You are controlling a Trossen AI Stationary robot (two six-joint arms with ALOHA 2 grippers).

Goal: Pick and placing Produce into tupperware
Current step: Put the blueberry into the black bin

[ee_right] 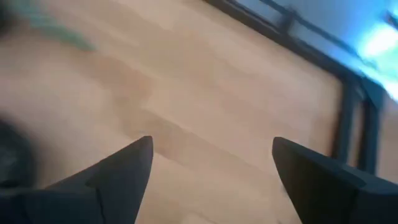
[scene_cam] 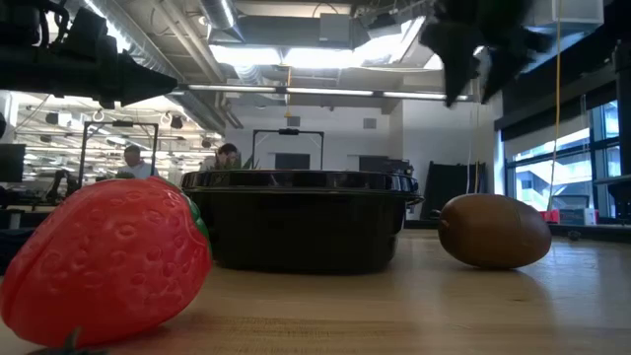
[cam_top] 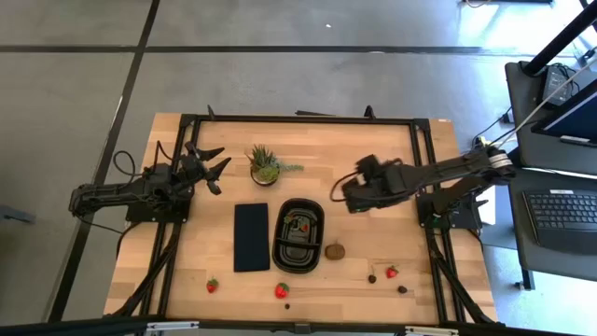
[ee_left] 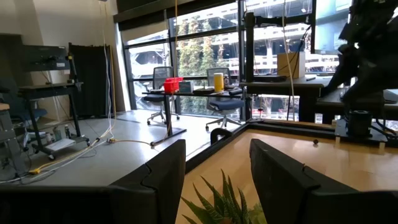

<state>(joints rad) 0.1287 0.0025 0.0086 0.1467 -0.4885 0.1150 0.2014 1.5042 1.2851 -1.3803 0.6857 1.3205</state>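
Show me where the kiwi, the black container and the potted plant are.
kiwi (cam_top: 335,250): high view, middle of the brown fruit.
black container (cam_top: 277,245): high view, its left rim.
potted plant (cam_top: 265,166): high view, centre of the spiky leaves.

The left arm (cam_top: 121,194) lies low along its side of the table, folded and reaching inward. Its left gripper (cam_top: 213,164) points toward the middle, fingers (ee_left: 158,180) parted with a clear gap and nothing between them. The right arm (cam_top: 448,173) stretches in from its own side, raised above the surface. The right gripper (cam_top: 343,191) angles downward, its fingers (ee_right: 121,171) spread wide apart and empty, only bare tabletop showing between them.
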